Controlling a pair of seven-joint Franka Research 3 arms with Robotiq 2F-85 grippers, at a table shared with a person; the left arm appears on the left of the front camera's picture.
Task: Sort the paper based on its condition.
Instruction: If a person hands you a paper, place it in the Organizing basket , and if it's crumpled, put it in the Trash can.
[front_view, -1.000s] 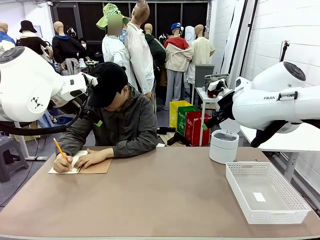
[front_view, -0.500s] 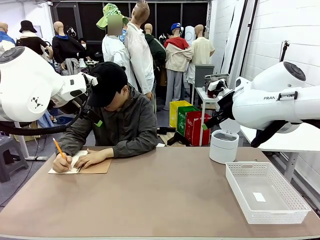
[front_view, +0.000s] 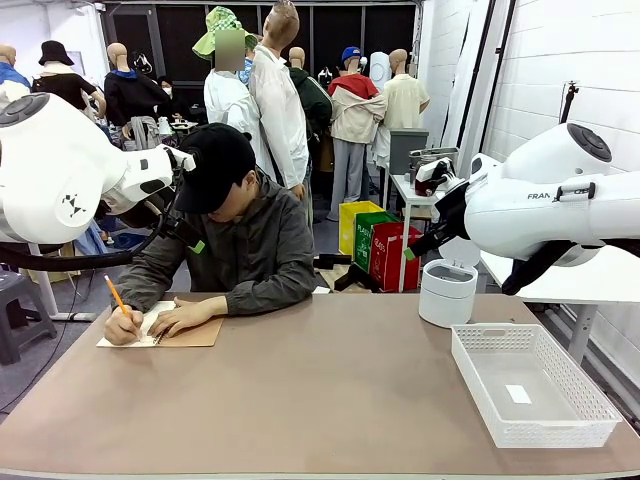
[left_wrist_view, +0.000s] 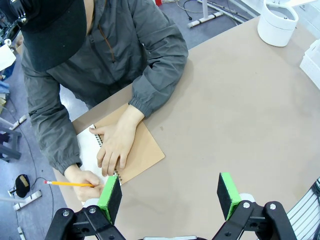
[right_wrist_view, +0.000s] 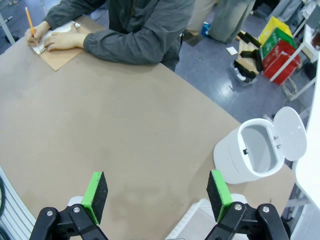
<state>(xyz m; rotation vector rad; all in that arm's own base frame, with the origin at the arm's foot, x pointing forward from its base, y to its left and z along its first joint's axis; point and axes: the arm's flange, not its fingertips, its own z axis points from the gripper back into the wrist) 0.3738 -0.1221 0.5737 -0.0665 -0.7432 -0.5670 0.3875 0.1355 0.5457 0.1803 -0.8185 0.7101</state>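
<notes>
The paper is out of view as loose sheets. At the far left of the table a person writes with an orange pencil (front_view: 117, 295) on a spiral-bound notepad (front_view: 196, 336) with a brown backing, one hand flat on it. In the left wrist view, my left gripper (left_wrist_view: 169, 197) hangs open and empty high above the table, near the notepad (left_wrist_view: 145, 150). My right gripper (right_wrist_view: 157, 196) also stands open with nothing between its green pads, above the table's right part. Both arms are raised off the table in the front view.
A white mesh basket (front_view: 555, 432) sits at the right front of the table, with a small white label on its floor. A round white bin (front_view: 447, 292) with its lid flipped up stands behind it, and its open mouth (right_wrist_view: 252, 152) shows from above.
The person's pencil hand has shifted slightly while writing. Neither arm has moved.
</notes>
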